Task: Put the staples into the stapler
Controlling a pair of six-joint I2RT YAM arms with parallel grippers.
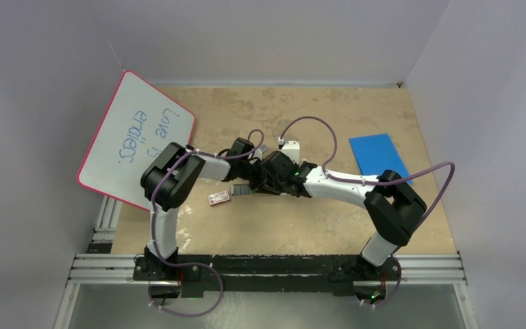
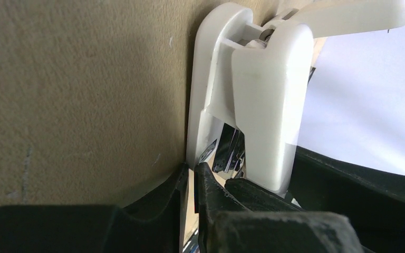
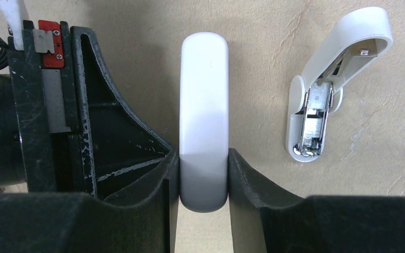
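The stapler (image 3: 203, 95), a slim white bar with rounded ends, lies on the tan table, and my right gripper (image 3: 203, 161) is shut on its near end. The left wrist view shows it side-on: the white top bar (image 2: 266, 105) is raised a little off its base (image 2: 203, 105), with shiny metal (image 2: 227, 153) in the gap. My left gripper (image 2: 192, 171) is at that end of the stapler, its fingers nearly touching and nothing visible between them. A small grey block (image 1: 241, 188), seemingly the staples, lies beside the grippers.
A shorter white stapler piece (image 3: 316, 105), hinged open with its metal channel showing, lies right of the held stapler. A small red-and-white box (image 1: 219, 198) sits near the grey block. A blue pad (image 1: 378, 154) lies at the right and a whiteboard (image 1: 137, 137) leans at the left.
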